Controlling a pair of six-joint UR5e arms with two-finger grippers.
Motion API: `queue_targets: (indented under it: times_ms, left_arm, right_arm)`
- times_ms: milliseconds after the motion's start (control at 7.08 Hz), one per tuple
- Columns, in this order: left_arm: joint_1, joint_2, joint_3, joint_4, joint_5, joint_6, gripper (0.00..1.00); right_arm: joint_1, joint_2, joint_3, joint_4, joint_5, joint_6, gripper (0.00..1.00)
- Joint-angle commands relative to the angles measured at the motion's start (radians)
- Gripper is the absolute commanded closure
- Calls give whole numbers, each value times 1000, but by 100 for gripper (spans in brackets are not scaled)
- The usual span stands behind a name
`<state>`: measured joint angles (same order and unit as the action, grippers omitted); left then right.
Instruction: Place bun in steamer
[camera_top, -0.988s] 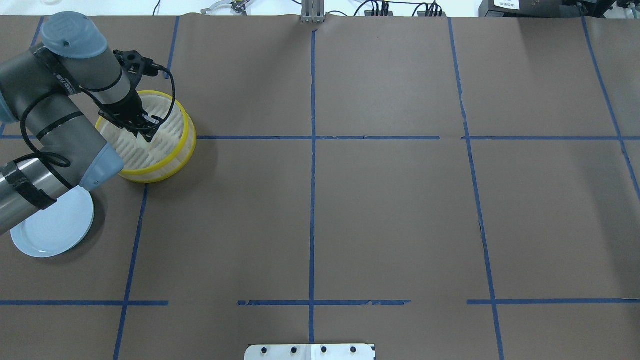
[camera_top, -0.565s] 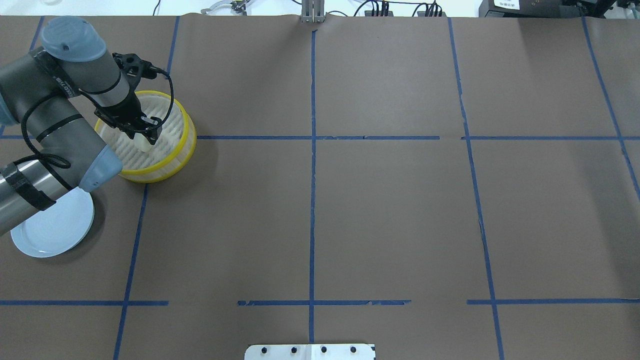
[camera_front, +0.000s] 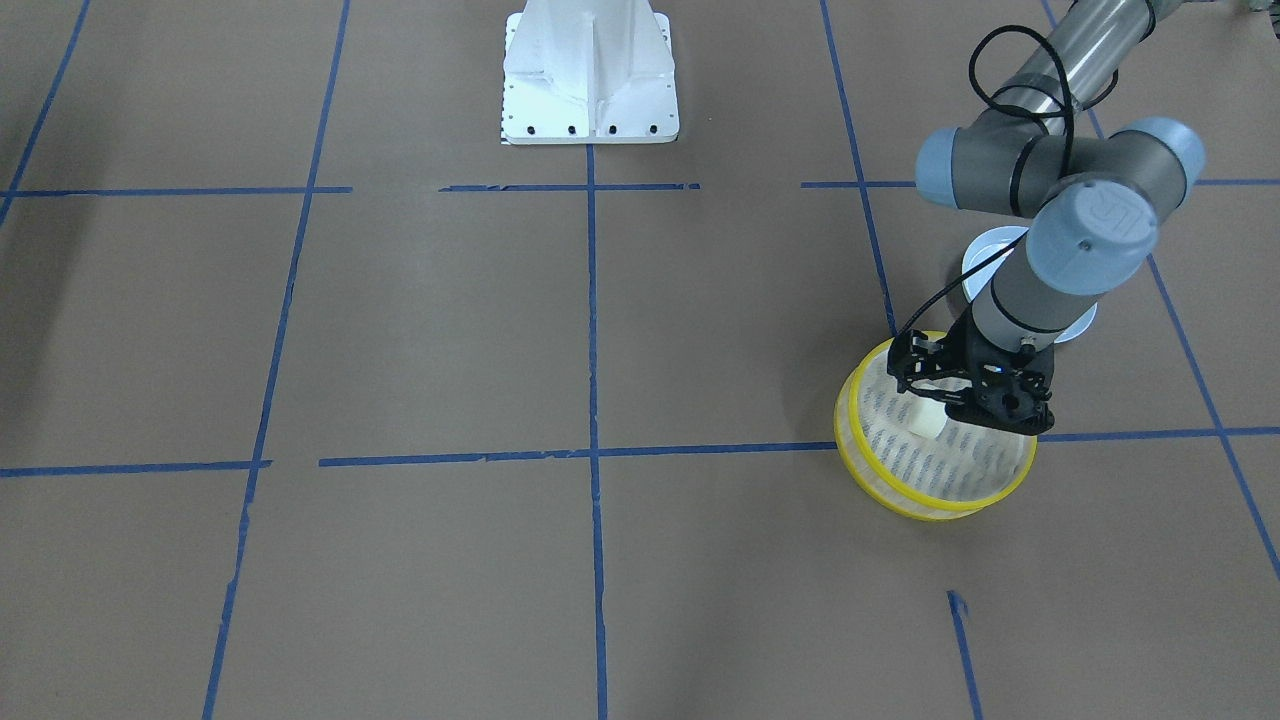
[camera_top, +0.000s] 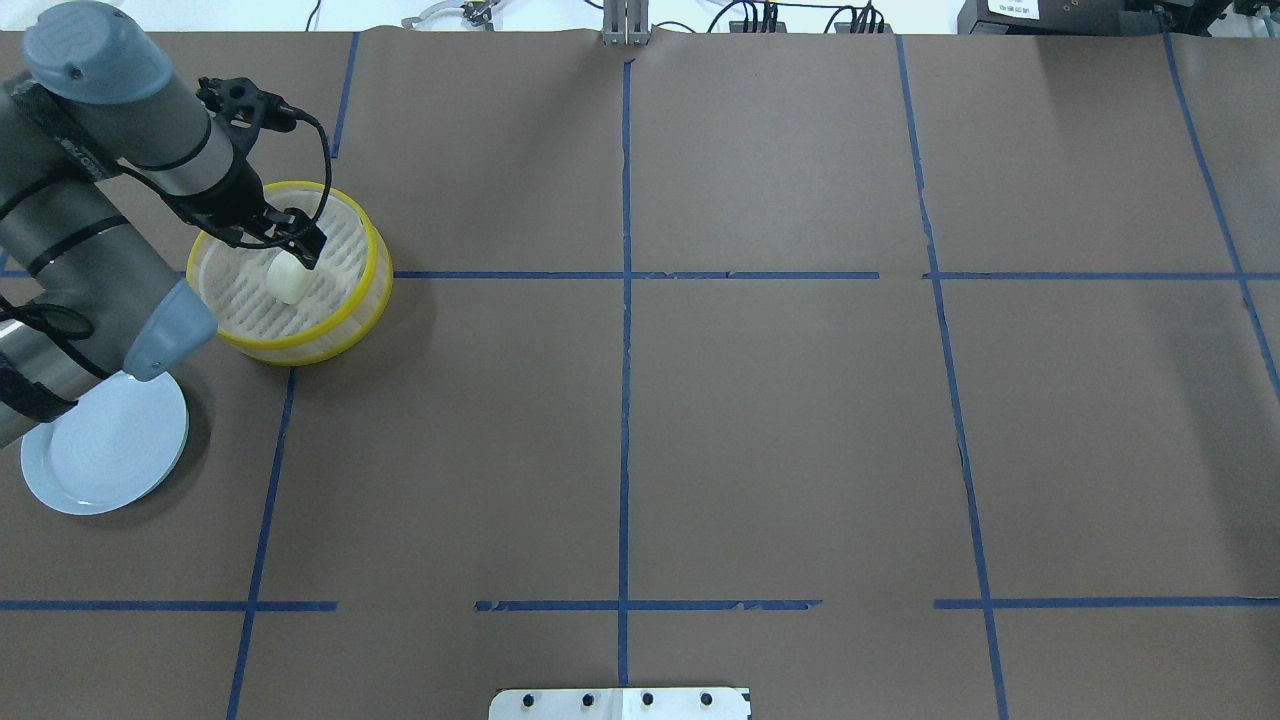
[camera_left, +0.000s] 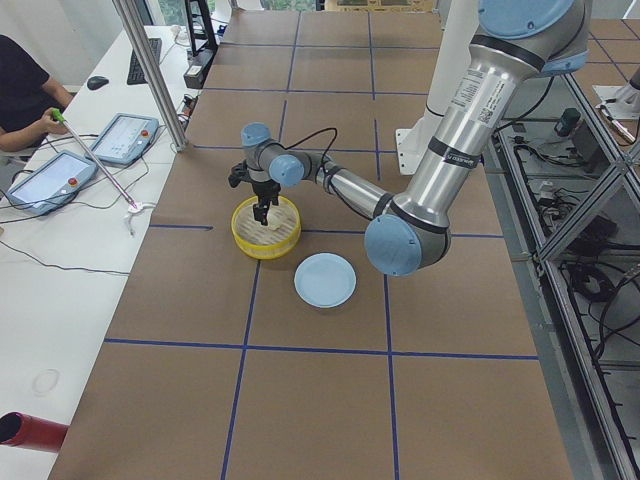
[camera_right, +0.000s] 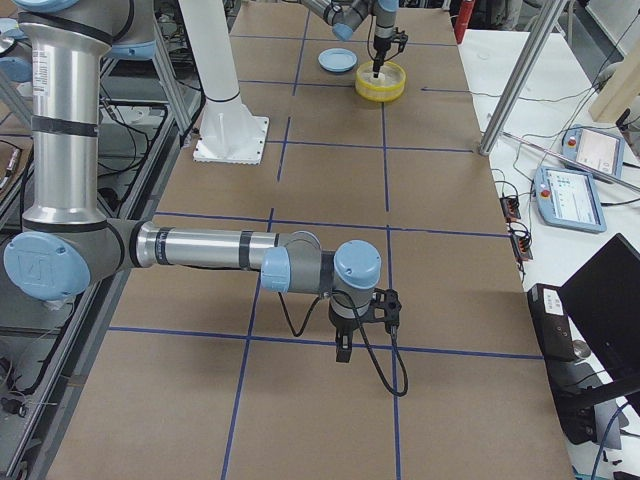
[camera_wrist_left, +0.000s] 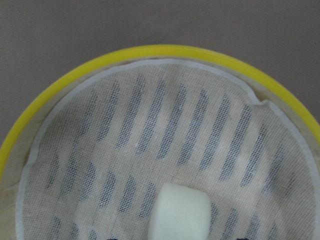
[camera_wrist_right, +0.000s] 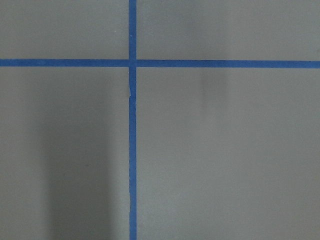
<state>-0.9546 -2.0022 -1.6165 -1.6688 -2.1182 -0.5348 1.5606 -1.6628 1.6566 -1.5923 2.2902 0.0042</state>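
Bun (camera_top: 287, 280) is sitting on the slotted, mesh-lined floor of the steamer (camera_top: 384, 272) in the upper left of the overhead frame, lying loose near the basket's middle and touching no wall. Left gripper (camera_top: 303, 247) is hovering just above it. Its dark tips are showing apart at either side of the bun along the wrist view's bottom edge, clamping nothing, so the placing is looking done and only lifting the arm clear appears to be remaining. The bun is showing as a small, smooth, matte cream-white lump with rounded corners, far smaller than the yellow-rimmed basket or the pale blue plate (camera_top: 105, 455) lying near it at the left edge. Right gripper (camera_right: 343, 345) is hanging over brown paper (camera_wrist_right: 225, 150) in the lower middle of the right-side view; whether its pincer is apart or together cannot be told.
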Motion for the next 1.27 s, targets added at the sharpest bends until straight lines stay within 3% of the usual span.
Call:
queue_targets:
  times_ms: [0,141,282,424,565,847,1129]
  left_arm:
    - [-97,75,-148,9,-6,6,0]
    - [-199,130,-196,11,-22,65,0]
    - [-334,246,-227,9,-145,229,0]
    - [-455,360,-212,9,-283,462,0]
    - [-564,423,-147,4,-316,564,0]
    - [-610,447,-30,3,-304,584,0]
    - [-608,451,7,6,-220,579,0]
  right_arm:
    - [1,0,0,0,0,0,0]
    - [-1,0,0,0,0,0,0]
    - [-1,0,0,0,0,0,0]
    - [-1,0,0,0,0,-1,0]
    - [1,0,0,0,0,0,0]
    - [-1,0,0,0,0,0,0]
    - [-1,0,0,0,0,0,0]
